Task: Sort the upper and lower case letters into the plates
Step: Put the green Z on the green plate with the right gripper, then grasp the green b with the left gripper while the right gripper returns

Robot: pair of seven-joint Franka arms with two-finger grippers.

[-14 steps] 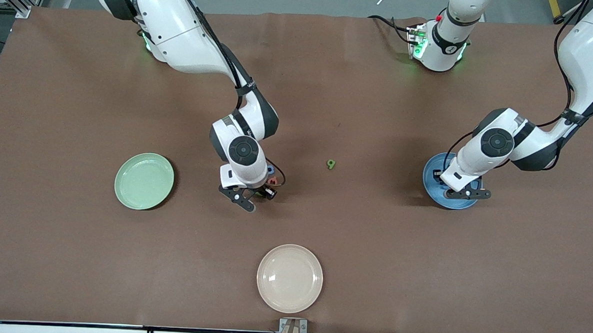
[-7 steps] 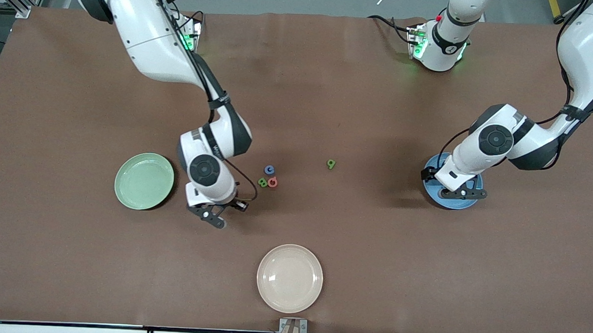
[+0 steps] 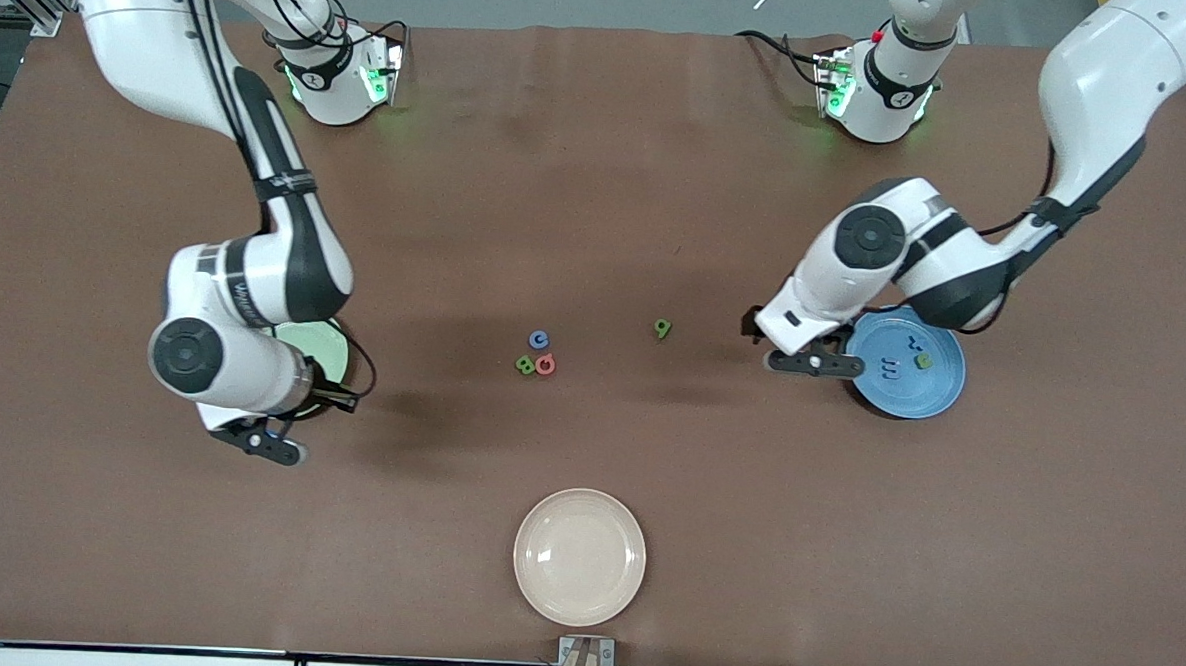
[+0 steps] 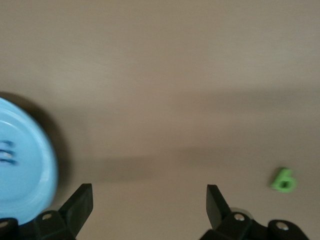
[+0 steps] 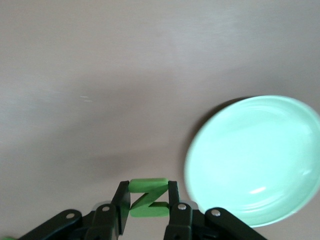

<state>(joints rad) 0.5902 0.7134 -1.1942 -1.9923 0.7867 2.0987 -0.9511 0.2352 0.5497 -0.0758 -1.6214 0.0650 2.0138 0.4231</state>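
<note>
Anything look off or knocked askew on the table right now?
Nothing stands out. The right claw grips a green Z squarely beside the pale green plate. The left claw is open and empty beside the blue plate. Four letters lie flat mid-table, and the cream plate sits level.

**Hidden, cropped and illegible items**

- Pale green round plate (image 3: 328,339): front view, mostly covered by the right arm's wrist; only its upper right part shows. Right wrist view (image 5: 260,160): cut off at the picture's edge.
- Blue round plate (image 4: 22,165): left wrist view, cropped at the edge and blurred; the dark marks on it are unreadable.
- Small foam pieces on the blue plate (image 3: 892,367): front view, too small to read as letters.
- Green foam Z-shaped letter (image 5: 147,198): pinched between the right gripper's (image 5: 148,202) fingers, sides covered by the pads; unseen in the front view.
- Lone green foam letter (image 4: 283,179): blurred; character uncertain.
- Left gripper (image 4: 150,204): fingers cut off low, bases unseen.
</note>
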